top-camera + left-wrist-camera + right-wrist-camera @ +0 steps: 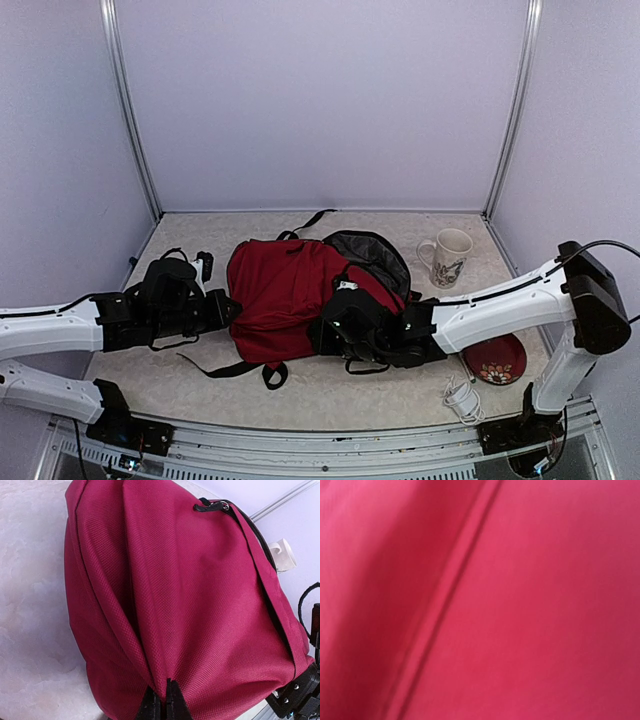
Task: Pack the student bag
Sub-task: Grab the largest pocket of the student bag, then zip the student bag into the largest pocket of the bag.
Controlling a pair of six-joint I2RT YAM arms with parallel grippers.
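The student bag (280, 290), dark red with black straps, lies on its side in the middle of the table, its grey-lined mouth (372, 252) facing back right. My left gripper (228, 308) is at the bag's left end. In the left wrist view that gripper (166, 700) is shut on a pinched fold of the bag's fabric (190, 605). My right gripper (340, 320) is pressed against the bag's right front side. Blurred red fabric (520, 605) fills the right wrist view, so its fingers are hidden.
A white patterned mug (446, 256) stands at the back right, also in the left wrist view (281, 555). A red patterned plate (495, 358) lies under the right arm, with a coiled white cable (462, 398) in front of it. A small black object (205, 265) lies back left.
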